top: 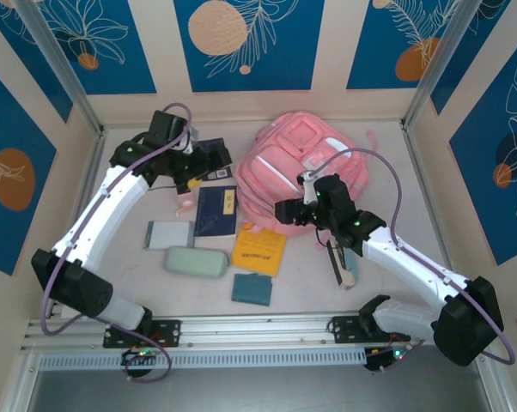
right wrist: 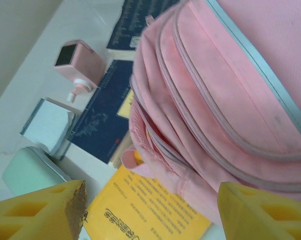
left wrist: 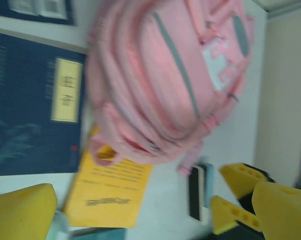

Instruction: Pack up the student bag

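Pink soft fabric, the student bag [top: 310, 167] lies slumped just behind the yellow booklet [top: 258, 249], its pink loop [right wrist: 133, 160] resting on that booklet, and is probably light but floppy, best pinched at the loop, while left gripper [left wrist: 153, 210] and right gripper [right wrist: 150, 215] both hang spread, empty.

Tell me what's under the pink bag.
A yellow booklet runs under the bag at its near edge, its far end covered. Anything deeper beneath is hidden by the fabric.
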Available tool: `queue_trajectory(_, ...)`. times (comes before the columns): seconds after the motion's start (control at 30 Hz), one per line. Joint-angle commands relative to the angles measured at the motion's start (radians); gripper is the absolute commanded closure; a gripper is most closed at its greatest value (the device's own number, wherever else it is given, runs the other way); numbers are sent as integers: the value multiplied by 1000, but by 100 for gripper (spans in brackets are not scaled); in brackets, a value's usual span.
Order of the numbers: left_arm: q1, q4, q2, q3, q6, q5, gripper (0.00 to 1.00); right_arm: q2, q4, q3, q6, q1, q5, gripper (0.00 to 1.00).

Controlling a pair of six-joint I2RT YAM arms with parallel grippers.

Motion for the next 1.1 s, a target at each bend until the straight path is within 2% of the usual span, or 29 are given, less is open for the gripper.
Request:
queue_trajectory(0.0, 44, -51, 31, -34, 156, -216, 0, 20, -103, 60, 15, 2, 30, 30)
queue_trajectory(0.13, 93, 34, 65, -134, 293, -424, 0, 68, -161, 122, -5, 2, 26, 28)
queue_trajectory(0.33, 120, 11, 263, -74, 405, -497, 1, 87, -160, 132, -24, 0, 16, 26)
queue_trajectory(0.5, 157, 20, 379, -31, 375, -408, 1, 79, -138, 104, -17, -6, -18, 25)
queue_trajectory(0.7, 174, 69, 461, -7, 343, -367, 3, 61, -96, 73, -10, -7, -43, 27)
queue_trajectory(0.83, 181, 97, 495, -2, 327, -316, 13, 65, -84, 61, -18, -6, -44, 30)
queue_trajectory(1.07, 185, 115, 501, -41, 291, -290, 41, 85, -86, 70, -25, -6, -38, 36)
